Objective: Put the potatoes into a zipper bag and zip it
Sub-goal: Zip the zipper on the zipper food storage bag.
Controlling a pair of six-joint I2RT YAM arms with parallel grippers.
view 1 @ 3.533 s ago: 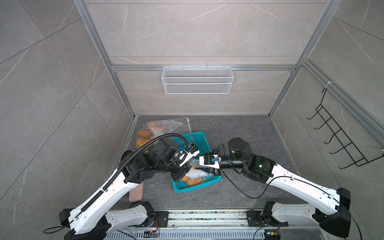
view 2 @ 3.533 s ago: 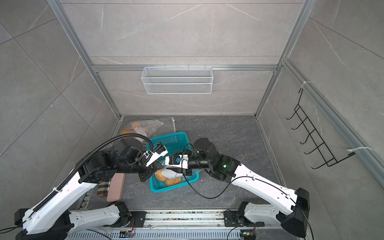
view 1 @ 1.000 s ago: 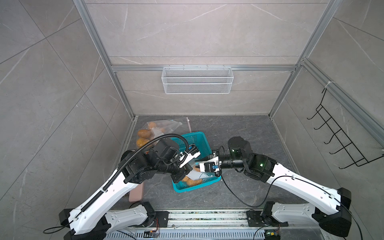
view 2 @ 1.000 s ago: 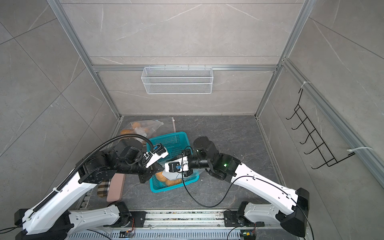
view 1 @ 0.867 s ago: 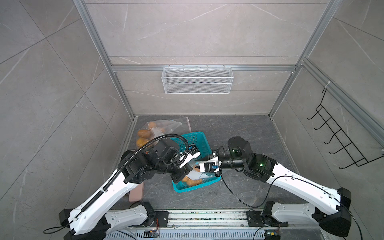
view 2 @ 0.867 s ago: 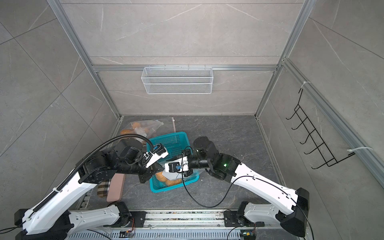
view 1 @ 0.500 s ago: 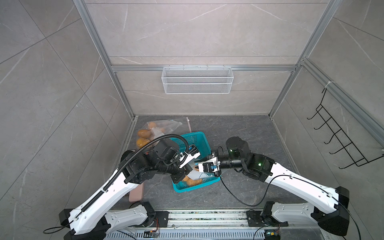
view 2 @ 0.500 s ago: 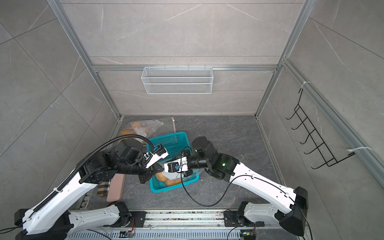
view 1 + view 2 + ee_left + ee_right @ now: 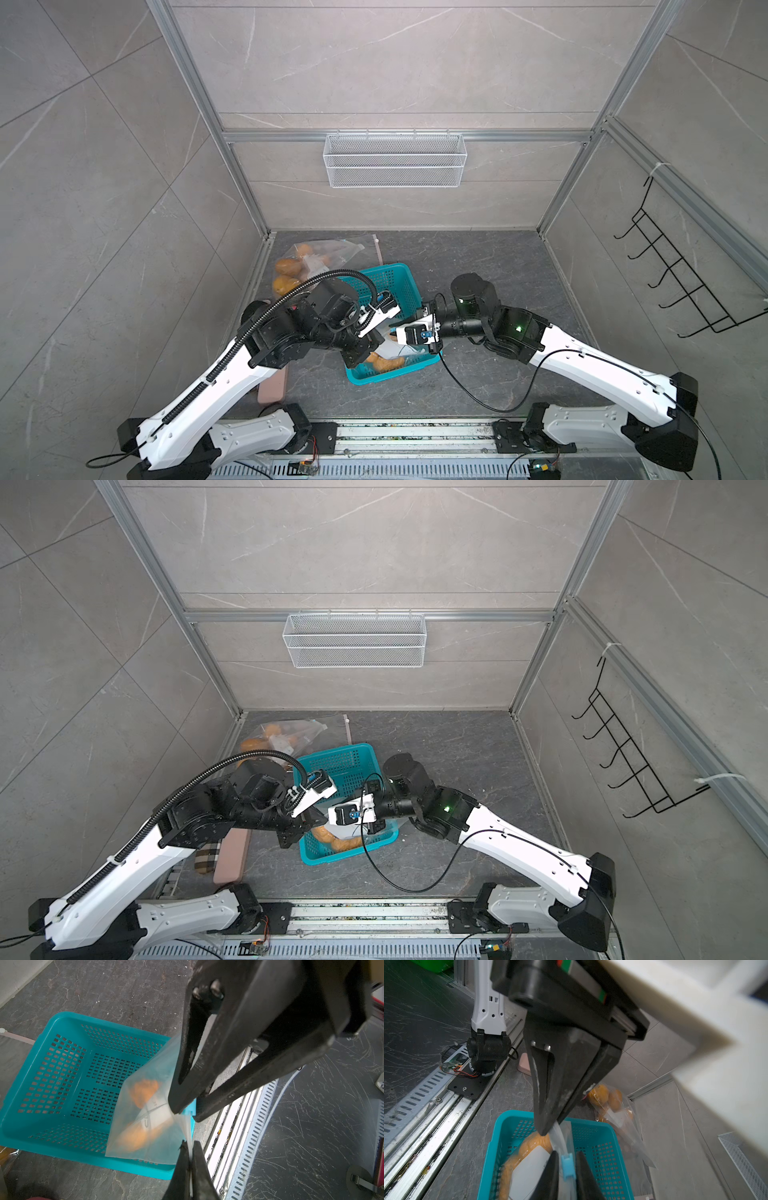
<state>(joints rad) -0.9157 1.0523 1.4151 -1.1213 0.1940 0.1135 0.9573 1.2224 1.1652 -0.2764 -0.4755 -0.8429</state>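
While the left gripper [image 9: 189, 1147] is pressed together on the white top edge of a clear zipper bag [image 9: 149, 1126], the right gripper [image 9: 567, 1154] stands just beside it along the same edge. The right gripper's two fingers closely flank the bag's blue slider [image 9: 568, 1167]. Whether they are actually squeezing the slider cannot be told from the wrist view. Both arms meet over the near end of a teal plastic basket [image 9: 62, 1157] that sits on the dark stone floor [image 9: 478, 257].

The held bag hangs from the two grippers down into the basket. Orange-yellow potatoes [image 9: 145, 1088] [image 9: 384, 363] show through its cloudy film, and in both top views one of them lies at the basket's near end, under the grippers. The rest of the basket's perforated bottom is bare.

A second bag [image 9: 320, 253] lies flat on the floor just behind the basket, toward the back left corner. It holds more potatoes [image 9: 286, 266], and its top edge points to the right.

A white wire shelf [image 9: 395, 166] hangs on the back wall, and a black hook rack [image 9: 681, 282] is fixed to the wall on the right.
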